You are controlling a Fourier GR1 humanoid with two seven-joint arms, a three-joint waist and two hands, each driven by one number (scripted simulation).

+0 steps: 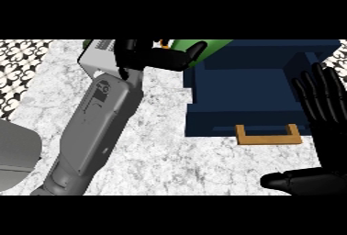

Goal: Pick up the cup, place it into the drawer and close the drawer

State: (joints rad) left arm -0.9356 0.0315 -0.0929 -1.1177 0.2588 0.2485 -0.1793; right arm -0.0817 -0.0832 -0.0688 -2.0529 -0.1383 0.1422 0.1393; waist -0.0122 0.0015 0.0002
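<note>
At the far left edge of the frame, a grey object [15, 156] of unclear identity lies on the marble counter [169, 156], well apart from the work area. The left forearm [95, 124] runs from the lower left up to the top centre, an extension that puts the left hand [152, 57] level with the drawer's rear. The left hand is clenched around the green cup [215, 47], with fingers and thumb wrapped across its body, so only green patches show on either side of the hand. The cup sits at the top centre of the frame, overlapping the rear left corner of the blue drawer [203, 124]. Its height above the drawer cannot be determined. The drawer stands pulled out to the right of centre, its cavity exposed to receive the cup. Its wooden handle [267, 137] faces the lower edge of the frame, within reach for the closing push. The right hand [324, 114] rests at the right edge, fingers straight and pointing up, holding nothing and clear of the drawer opening. Judgement: transport is nearly complete, while release into the cavity and closing are not yet done.
</note>
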